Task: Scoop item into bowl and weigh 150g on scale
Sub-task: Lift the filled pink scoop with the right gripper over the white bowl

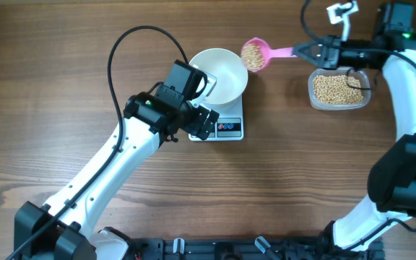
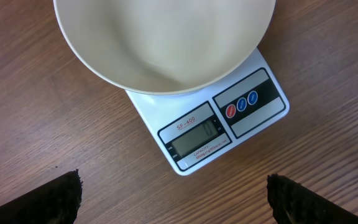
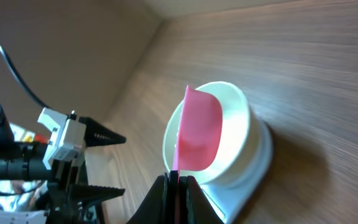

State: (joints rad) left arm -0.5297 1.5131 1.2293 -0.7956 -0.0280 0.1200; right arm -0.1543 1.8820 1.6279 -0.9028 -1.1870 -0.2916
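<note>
The white bowl (image 1: 219,72) stands on the small white scale (image 1: 226,128). In the left wrist view the bowl (image 2: 166,37) is empty, and the scale (image 2: 253,99) shows its grey display and red and blue buttons. My right gripper (image 1: 302,50) is shut on the handle of a pink scoop (image 1: 254,55). The scoop is heaped with tan beans and hovers just right of the bowl's rim. The right wrist view shows the scoop (image 3: 199,134) from below, in front of the bowl (image 3: 235,124). My left gripper (image 2: 174,193) is open and empty over the wood at the scale's front.
A clear plastic tub (image 1: 338,89) of tan beans stands to the right of the scale, under the right arm. A black cable loops over the table at the left arm's wrist. The rest is bare wooden tabletop (image 1: 63,108).
</note>
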